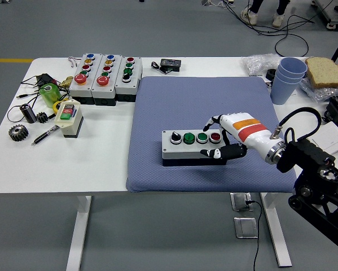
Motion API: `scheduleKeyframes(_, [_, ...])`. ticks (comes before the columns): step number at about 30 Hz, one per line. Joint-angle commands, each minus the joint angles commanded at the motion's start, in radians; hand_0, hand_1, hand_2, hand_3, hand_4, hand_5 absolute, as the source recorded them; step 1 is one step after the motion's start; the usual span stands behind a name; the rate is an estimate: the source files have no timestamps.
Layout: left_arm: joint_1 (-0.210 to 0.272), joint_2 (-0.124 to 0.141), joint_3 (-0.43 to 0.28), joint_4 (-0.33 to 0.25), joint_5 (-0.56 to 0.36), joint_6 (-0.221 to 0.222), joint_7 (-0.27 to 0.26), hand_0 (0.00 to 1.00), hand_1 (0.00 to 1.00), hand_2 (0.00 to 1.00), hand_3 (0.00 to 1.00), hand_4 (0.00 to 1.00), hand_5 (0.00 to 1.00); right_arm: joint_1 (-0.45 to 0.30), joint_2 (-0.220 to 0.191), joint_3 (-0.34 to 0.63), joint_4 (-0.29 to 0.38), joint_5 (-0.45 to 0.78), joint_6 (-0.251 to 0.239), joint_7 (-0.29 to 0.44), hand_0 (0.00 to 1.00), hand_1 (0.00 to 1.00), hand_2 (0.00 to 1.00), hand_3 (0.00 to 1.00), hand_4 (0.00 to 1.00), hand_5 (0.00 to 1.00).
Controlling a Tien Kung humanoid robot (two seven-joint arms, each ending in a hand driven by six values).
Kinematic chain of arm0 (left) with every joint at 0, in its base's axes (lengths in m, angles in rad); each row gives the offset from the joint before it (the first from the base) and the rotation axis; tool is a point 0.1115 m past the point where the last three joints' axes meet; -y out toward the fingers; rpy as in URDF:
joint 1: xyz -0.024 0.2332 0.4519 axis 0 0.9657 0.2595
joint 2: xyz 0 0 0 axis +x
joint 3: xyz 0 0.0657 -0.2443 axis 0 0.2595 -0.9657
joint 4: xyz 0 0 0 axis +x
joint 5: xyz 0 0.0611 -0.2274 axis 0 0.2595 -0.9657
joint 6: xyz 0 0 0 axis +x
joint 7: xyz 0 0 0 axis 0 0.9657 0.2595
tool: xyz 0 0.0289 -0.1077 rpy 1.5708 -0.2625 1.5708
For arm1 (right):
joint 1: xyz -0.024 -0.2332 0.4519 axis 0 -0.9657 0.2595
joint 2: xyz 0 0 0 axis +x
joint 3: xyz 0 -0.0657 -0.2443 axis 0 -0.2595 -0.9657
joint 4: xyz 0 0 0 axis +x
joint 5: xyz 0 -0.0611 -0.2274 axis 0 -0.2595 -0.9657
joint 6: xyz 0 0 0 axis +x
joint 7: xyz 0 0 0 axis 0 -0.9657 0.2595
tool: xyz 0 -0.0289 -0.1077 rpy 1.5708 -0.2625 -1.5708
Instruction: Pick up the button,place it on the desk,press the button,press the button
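Note:
A grey button box (183,148) lies on the blue mat (202,96), carrying a black knob, two green buttons and a red button (215,136) in a row. My right hand (209,137), white with an orange stripe, hovers at the box's right end. Its fingers (211,121) are bent loosely just behind the red button, and the thumb (213,153) lies along the box's front edge. The red button is uncovered and the hand holds nothing. The left arm is out of view.
Three larger button boxes (104,76) stand at the back left, with a small cream switch box (70,117), gears (17,132) and a pen (44,135) near them. Blue cups (287,79), bread (325,70) and bags sit at the back right.

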Motion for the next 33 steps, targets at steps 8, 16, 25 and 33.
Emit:
scheduleKeyframes(8, [0.003, 0.001, -0.001, 0.000, 0.004, 0.001, -0.001, 0.647, 0.704, 0.726, 0.643, 0.391, 0.734, -0.075, -0.007, 0.158, 0.026, 0.283, -0.143, 0.090, 0.366, 0.293, 0.466, 0.718, 0.882, 0.554])
scheduleKeyframes(16, [-0.001, 0.001, 0.007, 0.000, -0.003, 0.002, -0.003, 0.647, 0.705, 0.726, 0.643, 0.389, 0.733, -0.198, 0.019, 0.331, 0.065, 0.621, -0.150, 0.236, 0.688, 0.625, 0.693, 0.739, 0.873, 0.506])
scheduleKeyframes(25, [-0.005, 0.002, 0.007, 0.000, -0.004, 0.002, -0.004, 0.647, 0.705, 0.727, 0.642, 0.390, 0.736, -0.309, 0.036, 0.466, 0.064, 0.998, -0.147, 0.252, 0.715, 0.669, 0.723, 0.717, 0.866, 0.489])
scheduleKeyframes(33, [-0.006, 0.004, 0.031, 0.000, -0.034, 0.005, -0.010, 0.648, 0.705, 0.727, 0.642, 0.389, 0.734, -0.354, 0.051, 0.496, 0.062, 1.327, -0.141, 0.245, 0.727, 0.681, 0.721, 0.707, 0.858, 0.464])
